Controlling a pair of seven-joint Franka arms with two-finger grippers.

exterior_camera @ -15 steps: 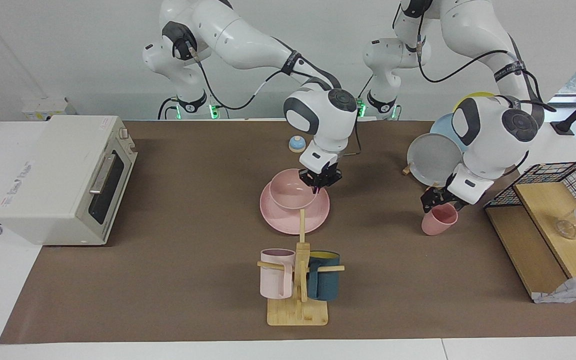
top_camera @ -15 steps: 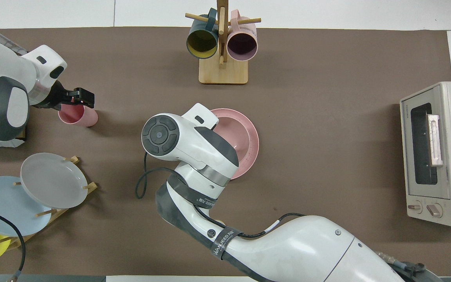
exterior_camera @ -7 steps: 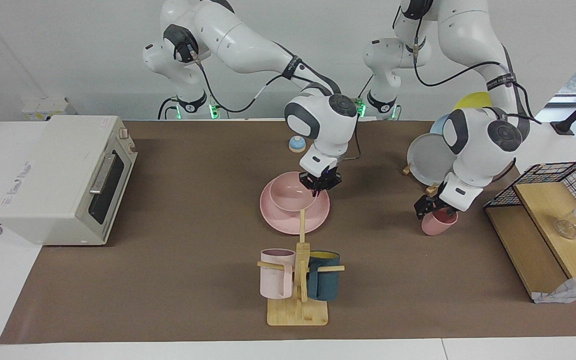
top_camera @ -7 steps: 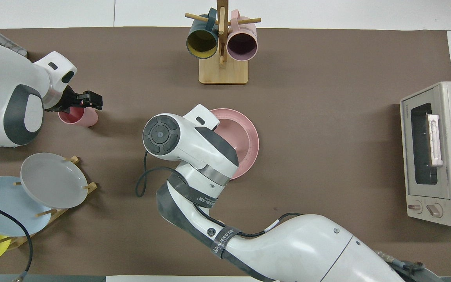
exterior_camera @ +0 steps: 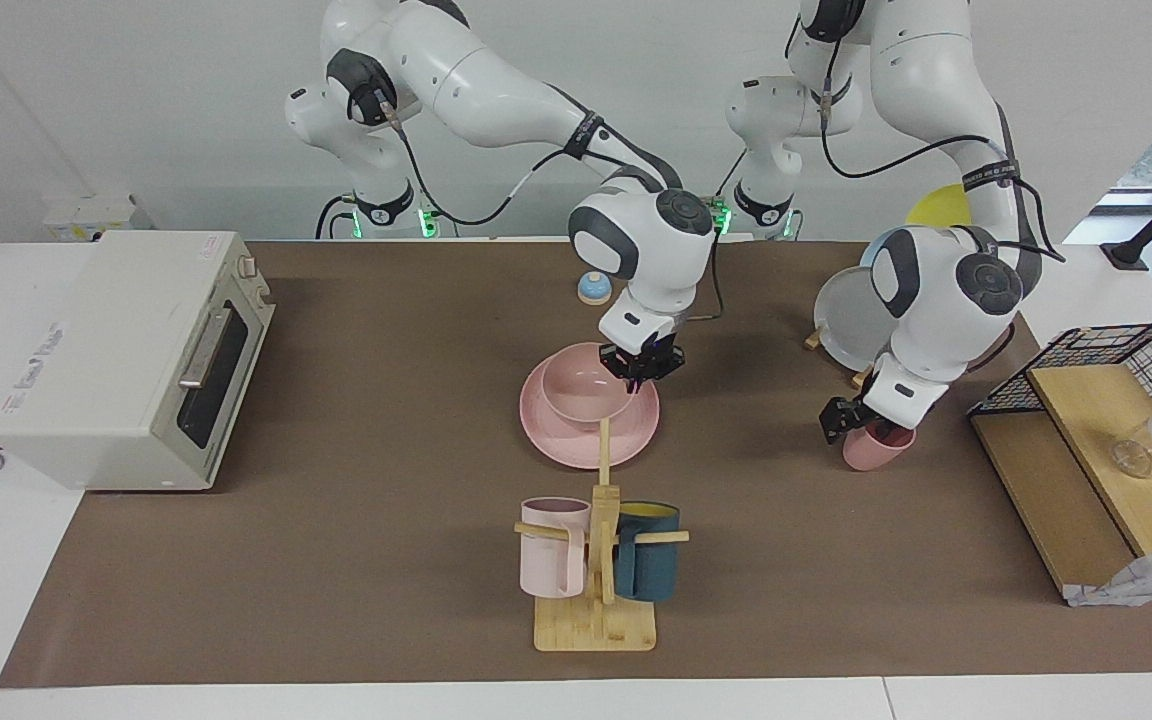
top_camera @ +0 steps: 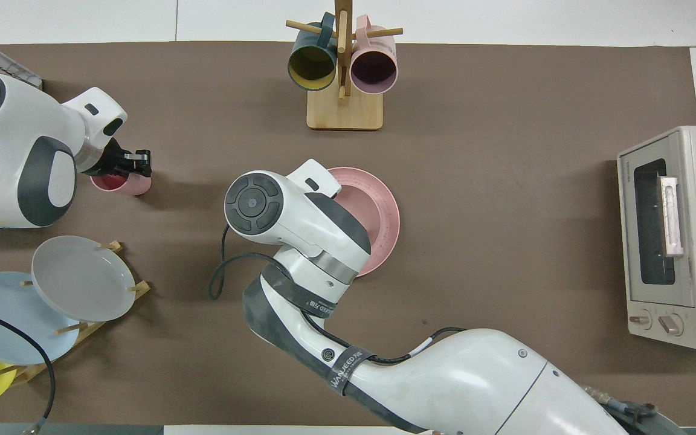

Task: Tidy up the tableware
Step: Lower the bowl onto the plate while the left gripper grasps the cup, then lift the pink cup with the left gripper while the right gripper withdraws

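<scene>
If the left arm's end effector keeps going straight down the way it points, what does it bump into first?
Most likely the pink cup. The left end effector points down at its rim, though how close it sits is hard to judge.

Two cameras: our facing view looks from high across the table [exterior_camera: 336, 560] toward our bases; our overhead view looks steeply down, forward. Both share the tabletop.

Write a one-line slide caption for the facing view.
Pink bowl sits on pink plate under right pincer; left pincer at pink cup.
</scene>
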